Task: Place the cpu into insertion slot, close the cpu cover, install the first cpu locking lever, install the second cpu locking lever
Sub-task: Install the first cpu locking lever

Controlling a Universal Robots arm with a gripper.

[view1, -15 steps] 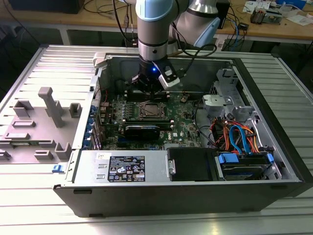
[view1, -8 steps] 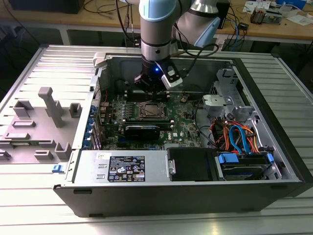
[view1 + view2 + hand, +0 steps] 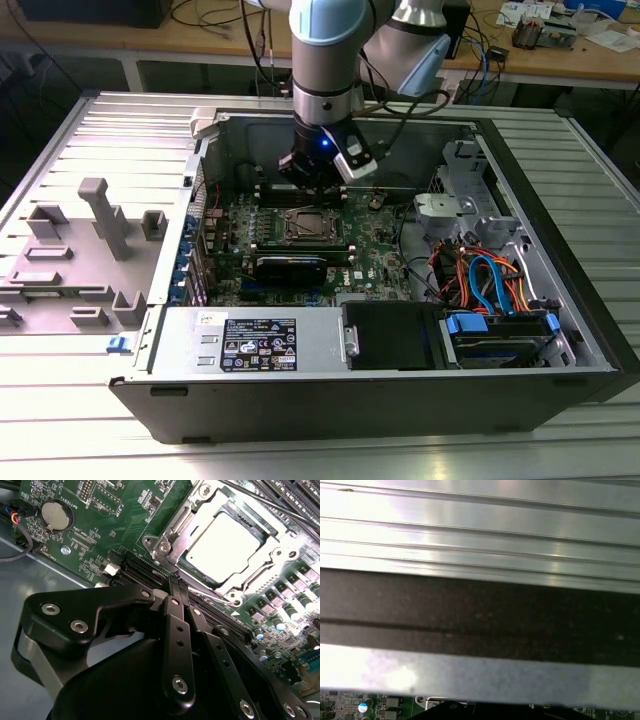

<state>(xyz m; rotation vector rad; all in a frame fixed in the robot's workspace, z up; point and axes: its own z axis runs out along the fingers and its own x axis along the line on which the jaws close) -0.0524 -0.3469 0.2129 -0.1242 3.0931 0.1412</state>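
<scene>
Socket: though the cover (image 3: 280,545) lies shut over the cpu (image 3: 225,542), work stays there.
Gripper (image 3: 176,582): fingers pinched together, empty.
Advice: press levers gently, squarely.

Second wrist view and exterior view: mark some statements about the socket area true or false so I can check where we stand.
1. The cpu sits in the insertion slot, its pale metal top facing up. True.
2. The cpu cover stands raised, well clear of the chip. False: the silver frame lies down around the chip.
3. The pincer carries the chip between its fingers. False: its fingers are shut on nothing, beside the socket over the black memory slots.
4. A round coin cell battery sits on the green motherboard. True.
5. In the exterior view the arm hangs outside the computer case. False: it reaches down into the open case, above the motherboard.
</scene>
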